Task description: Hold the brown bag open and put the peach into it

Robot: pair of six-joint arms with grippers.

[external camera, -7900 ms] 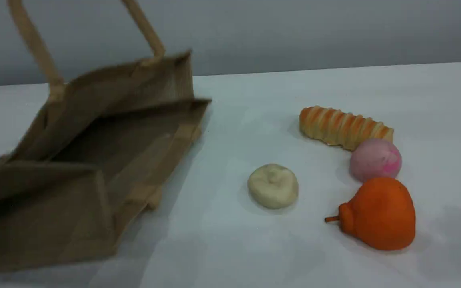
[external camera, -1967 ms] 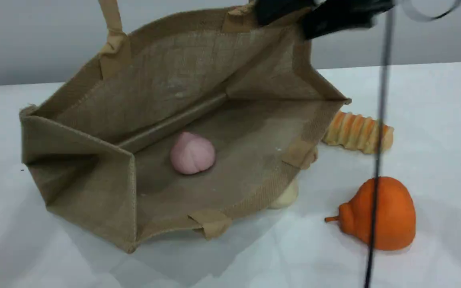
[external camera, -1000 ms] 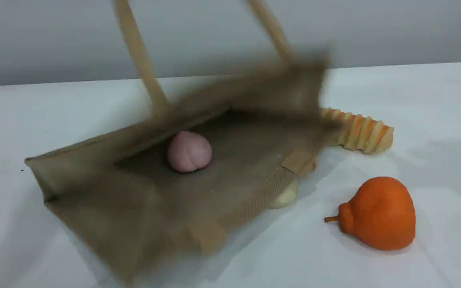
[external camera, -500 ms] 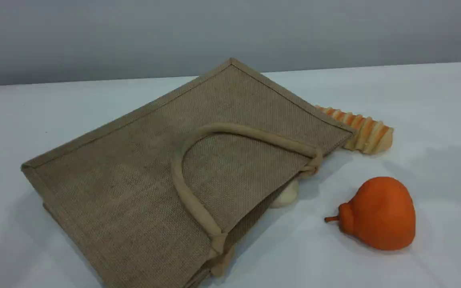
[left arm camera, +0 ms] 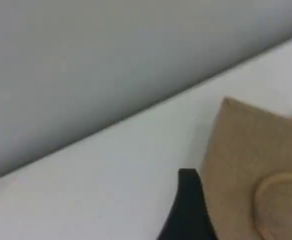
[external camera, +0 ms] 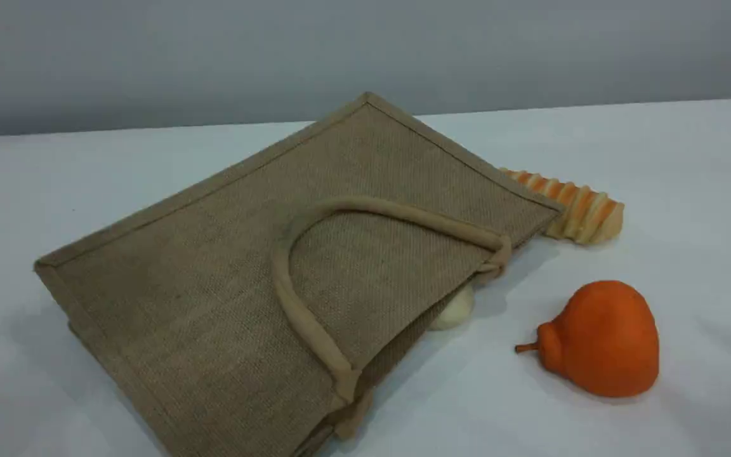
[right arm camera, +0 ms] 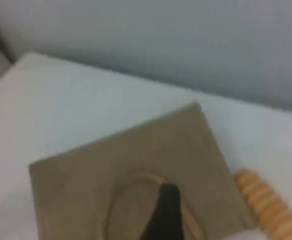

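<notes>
Brown bag [external camera: 213, 285] lies flat on the worktop [external camera: 657, 158], pear [external camera: 600, 339] at four o'clock; both pincers hang apart, empty.

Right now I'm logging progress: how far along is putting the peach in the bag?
It looks finished. The brown bag lies flat and closed on the table, with its handle resting on top, and no peach shows outside it, so it is presumably inside. Nothing is in hand: both hands are open and raised off the bag. Nothing visible remains.
</notes>
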